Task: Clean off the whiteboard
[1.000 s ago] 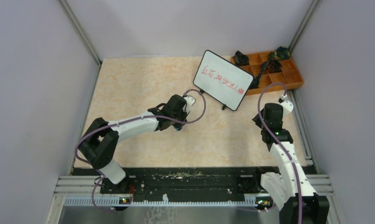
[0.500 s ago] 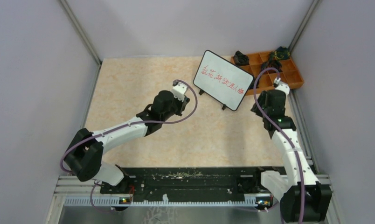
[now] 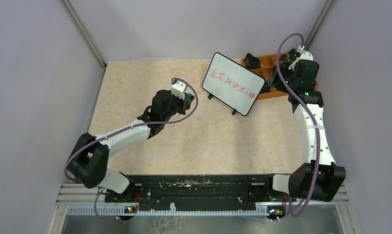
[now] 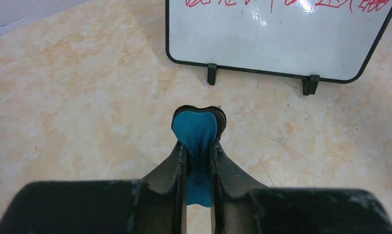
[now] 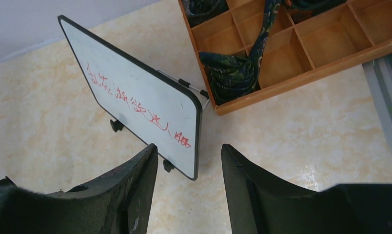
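Note:
The whiteboard [image 3: 233,84] stands upright on two black feet at the back of the table, with red handwriting across its face [image 5: 135,97]. My left gripper [image 4: 199,144] is shut on a blue eraser pad [image 4: 196,126] that bulges out past the fingertips. It hovers a short way in front of the whiteboard's lower edge [image 4: 277,44], not touching it. In the top view it sits to the left of the board [image 3: 187,96]. My right gripper [image 5: 189,152] is open with nothing in it, raised above the orange tray.
An orange compartment tray [image 5: 301,78] sits behind the board at the back right [image 3: 264,61], holding dark patterned cloths [image 5: 233,73]. Grey walls close in the table on three sides. A metal rail [image 5: 386,92] runs along the right edge.
The left arm lifted the pad and moved it a little toward the back. The right arm reached far toward the back right, over the tray, its jaws widening.

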